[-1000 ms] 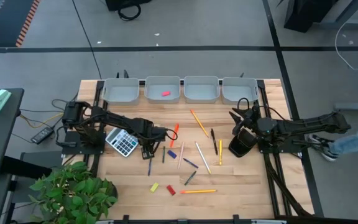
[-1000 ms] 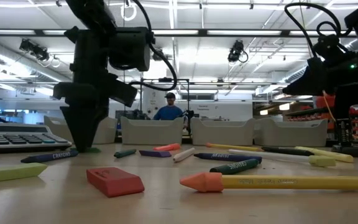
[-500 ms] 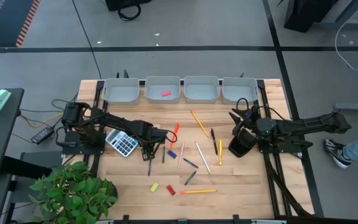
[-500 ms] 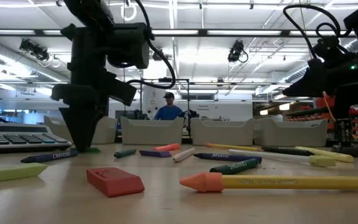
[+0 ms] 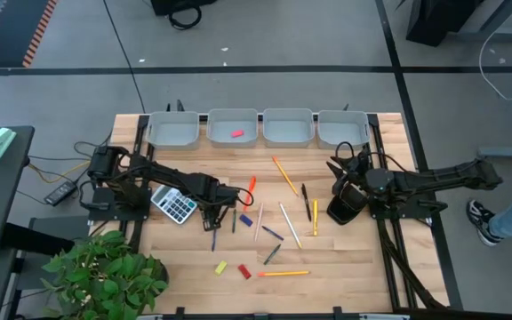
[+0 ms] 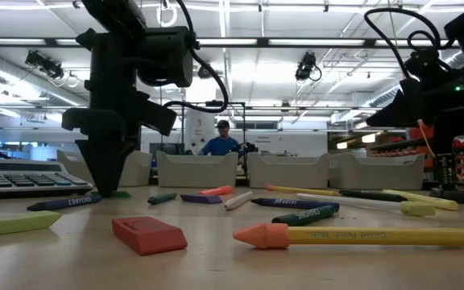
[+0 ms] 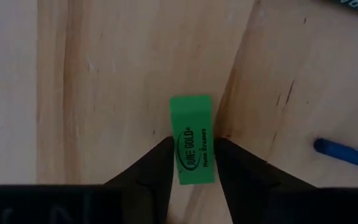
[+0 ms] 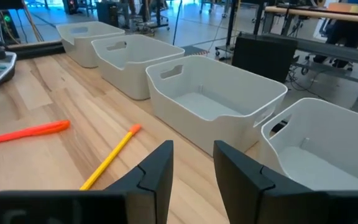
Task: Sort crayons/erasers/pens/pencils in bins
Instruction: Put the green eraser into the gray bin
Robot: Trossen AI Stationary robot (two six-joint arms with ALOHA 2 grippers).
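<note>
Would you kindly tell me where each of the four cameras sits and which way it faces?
High view: overhead, straight down; both arms, four bins.
Low view: table height, level across; left gripper at the green eraser, red eraser nearest.
Left wrist view: looks down; its fingers flank the green eraser on the wood.
Right wrist view: looks past the open right gripper toward the bins.
Shared: the green eraser, low and left wrist views.

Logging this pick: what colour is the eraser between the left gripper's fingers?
Green, with dark printed lettering; the eraser shows best in the left wrist view.
</note>
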